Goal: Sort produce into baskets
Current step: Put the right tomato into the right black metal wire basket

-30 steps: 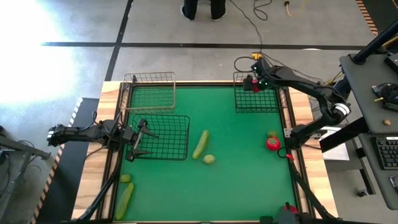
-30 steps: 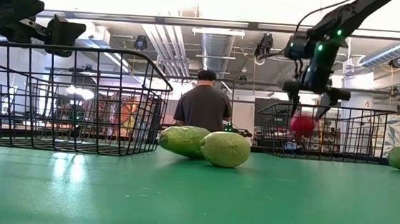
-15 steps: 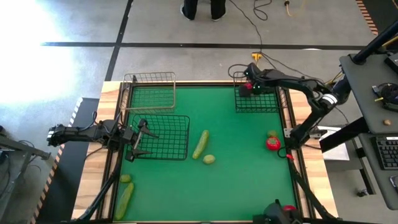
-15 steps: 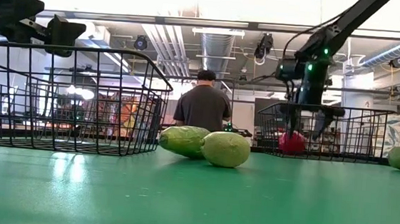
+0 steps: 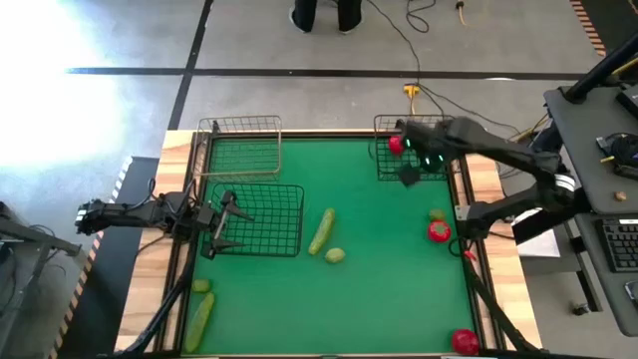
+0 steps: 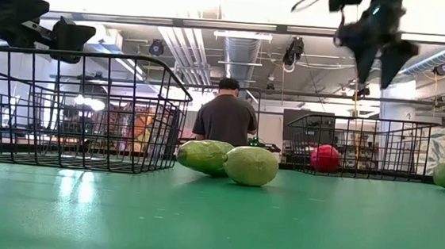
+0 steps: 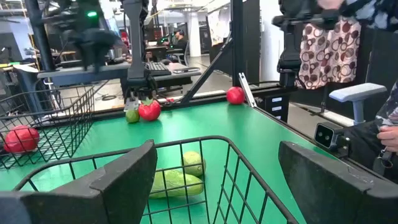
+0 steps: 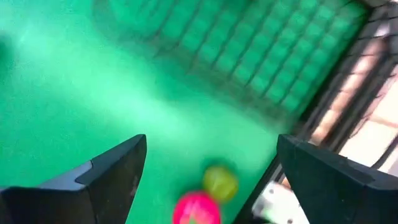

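My right gripper (image 5: 409, 175) is open and empty, high above the near edge of the far right black basket (image 5: 429, 172); it also shows in the low view (image 6: 376, 45). One tomato (image 5: 396, 145) lies inside that basket. A tomato (image 5: 437, 231) and a lime (image 5: 436, 214) lie by the right edge, and they show in the right wrist view too (image 8: 196, 208). Another tomato (image 5: 464, 341) lies at the near right corner. A cucumber (image 5: 321, 230) and a lime (image 5: 335, 255) lie mid-table. My left gripper (image 5: 227, 221) is open at the left wall of the middle black basket (image 5: 274, 219).
A tan basket (image 5: 239, 145) stands at the far left. A lime (image 5: 202, 285) and a cucumber (image 5: 199, 321) lie on the green mat at the near left. A person (image 6: 225, 117) stands beyond the table's far edge. Open green mat lies in the table's near half.
My right gripper has gone down into the far right black basket with a tomato, let it go, then risen and come toward the table's near edge. The tomato now lies on the basket floor. My left arm has kept still.
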### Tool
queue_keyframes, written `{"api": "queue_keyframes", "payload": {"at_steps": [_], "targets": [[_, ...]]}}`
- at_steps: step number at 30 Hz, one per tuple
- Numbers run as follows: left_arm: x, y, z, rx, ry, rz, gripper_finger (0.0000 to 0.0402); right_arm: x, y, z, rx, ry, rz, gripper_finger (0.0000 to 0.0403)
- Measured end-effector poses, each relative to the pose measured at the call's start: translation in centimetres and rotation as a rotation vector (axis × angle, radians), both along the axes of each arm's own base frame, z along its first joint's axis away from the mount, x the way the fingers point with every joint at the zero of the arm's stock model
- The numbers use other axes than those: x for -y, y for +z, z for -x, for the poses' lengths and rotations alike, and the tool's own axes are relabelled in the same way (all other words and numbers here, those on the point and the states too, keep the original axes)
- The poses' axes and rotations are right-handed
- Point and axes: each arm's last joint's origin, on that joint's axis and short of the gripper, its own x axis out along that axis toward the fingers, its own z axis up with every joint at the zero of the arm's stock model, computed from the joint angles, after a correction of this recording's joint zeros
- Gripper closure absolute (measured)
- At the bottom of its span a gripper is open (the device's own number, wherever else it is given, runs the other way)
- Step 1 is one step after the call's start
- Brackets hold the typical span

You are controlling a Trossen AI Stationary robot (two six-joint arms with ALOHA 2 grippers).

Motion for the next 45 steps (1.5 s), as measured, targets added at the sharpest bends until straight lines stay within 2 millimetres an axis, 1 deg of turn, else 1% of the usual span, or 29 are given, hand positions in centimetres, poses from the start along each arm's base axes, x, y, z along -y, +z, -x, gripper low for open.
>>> {"api": "queue_keyframes", "payload": {"at_steps": [3,6,9,12,16,20,24,30,35,39,45], "targets": [[0.0,0.0,0.0,0.000,0.000,0.000,0.0083,-3.6,-0.7,-0.2,-0.003,0.066,-0.061,0.0051],[0.0,0.0,0.0,0.000,0.000,0.000,0.0083,-6.5,-2.3,-0.6,-0.053,0.110,-0.100,0.0051],[0.0,0.0,0.0,0.000,0.000,0.000,0.0083,-8.6,-4.4,-0.8,-0.153,0.135,-0.161,0.0051],[0.0,0.0,0.0,0.000,0.000,0.000,0.0083,-9.8,-6.0,-0.7,-0.276,0.163,-0.196,0.0051],[0.0,0.0,0.0,0.000,0.000,0.000,0.0083,-10.1,-8.1,-1.0,-0.389,0.193,-0.226,0.0047],[0.0,0.0,0.0,0.000,0.000,0.000,0.0083,-10.3,-10.4,-1.1,-0.518,0.237,-0.304,0.0023],[0.0,0.0,0.0,0.000,0.000,0.000,0.0083,-10.0,-12.4,-1.0,-0.624,0.249,-0.346,0.0005],[0.0,0.0,0.0,0.000,0.000,0.000,0.0083,-9.3,-14.8,-1.2,-0.651,0.310,-0.408,0.0005],[0.0,0.0,0.0,0.000,0.000,0.000,0.0083,-8.5,-16.3,-1.0,-0.623,0.319,-0.428,0.0005],[0.0,0.0,0.0,0.000,0.000,0.000,0.0083,-8.1,-17.0,-1.0,-0.577,0.306,-0.434,0.0005],[0.0,0.0,0.0,0.000,0.000,0.000,0.0083,-8.1,-17.3,-0.6,-0.591,0.297,-0.452,0.0005]]}}
